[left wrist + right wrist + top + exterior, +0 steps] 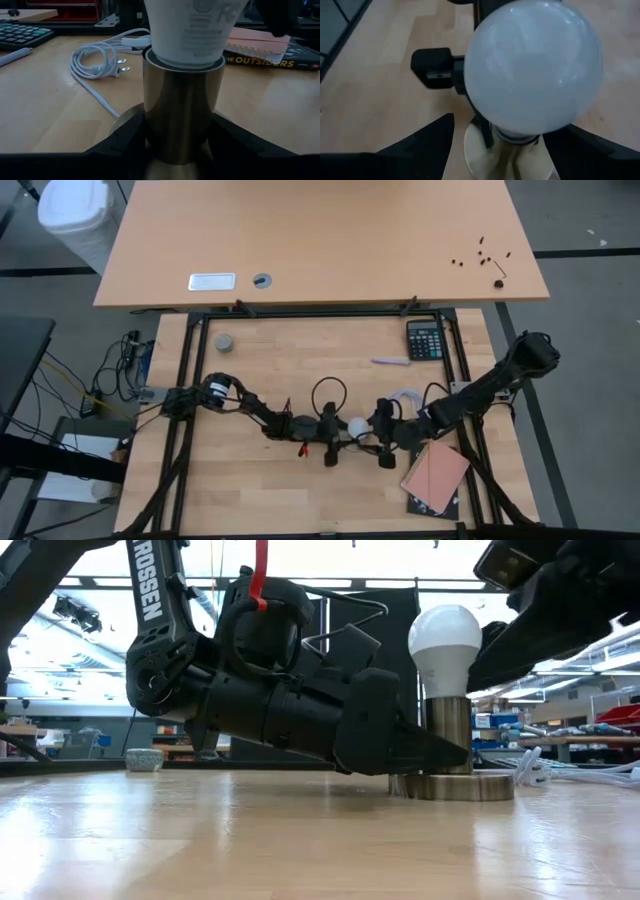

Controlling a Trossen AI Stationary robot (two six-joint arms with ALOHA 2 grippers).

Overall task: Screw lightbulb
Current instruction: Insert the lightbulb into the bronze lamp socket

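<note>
Lightbulb (444,637) seating is the step judged to be under way: the white bulb is seen standing upright with its screw end sunk in the brass socket (182,107), near the middle of the wooden desk (300,480) toward its front edge. Nearest in the low view, the left gripper (180,135) is laid low along the desk top and its fingers are clamped on either side of the socket's barrel, presumably so that the lamp base (452,786) is kept from turning while the bulb is twisted. Directly above, the right gripper (495,150) is held over the bulb's dome, its fingers spread apart on both sides of the glass and not seen touching it; a fresh grip for the next turn is probably being prepared. Behind the socket, the white cord (97,60) is left coiled loosely on the desk, clear of both arms. Farther off, a book (272,55) lies by the front right corner, and a calculator (425,339) has been set near the desk's far right corner, away from the work.
</note>
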